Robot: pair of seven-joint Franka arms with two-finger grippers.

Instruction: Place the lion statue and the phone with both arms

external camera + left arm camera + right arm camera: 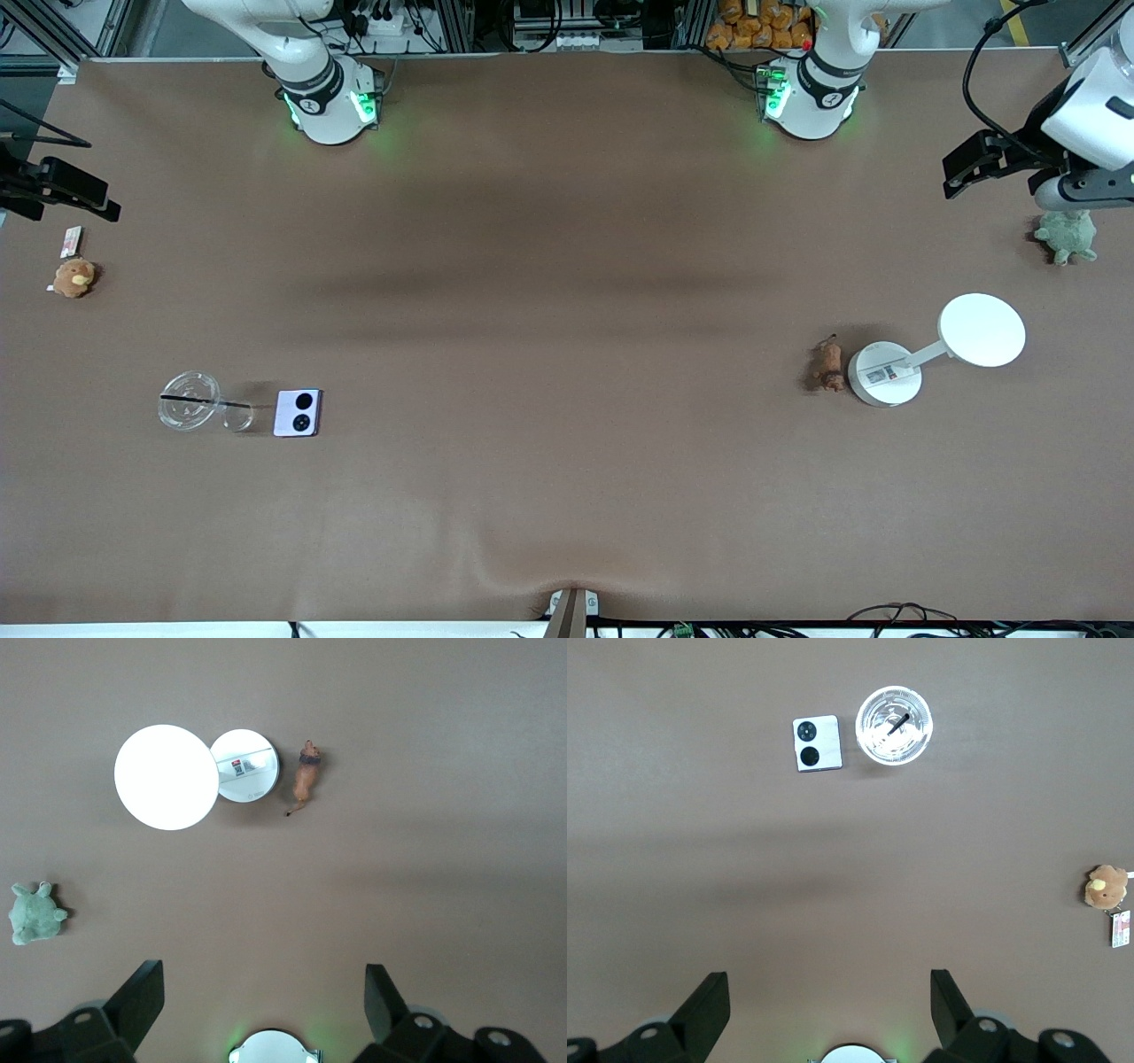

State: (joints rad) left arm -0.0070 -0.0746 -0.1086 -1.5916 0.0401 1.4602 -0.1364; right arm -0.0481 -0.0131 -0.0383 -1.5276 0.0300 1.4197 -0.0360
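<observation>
On the brown table, the biggest item is a white lamp: a round base joined by a short arm to a wider flat disc. It sits toward the left arm's end, nearer the front camera than the left gripper, which hangs high over that end's edge with jaws spread wide and nothing between them. From the left wrist, both fingers frame bare table, and the lamp lies well clear of the jaws.

A clear plastic cup with a dark straw lies toward the right arm's end, nearer the front camera than the right gripper, which hovers over that edge of the table. Its jaws are also released and empty; the right wrist shows the fingers wide apart over bare cloth, the cup far from them.

The phone rests flat just beside the cup, its two black camera circles facing up, well away from the right jaws.

A green plush turtle sits almost under the left gripper, off to one side of the jaws.

A brown plush with a small tag lies near the right gripper, likewise outside its jaws.

The lion lies just beside the lamp base, apart from it and far from the left jaws.
</observation>
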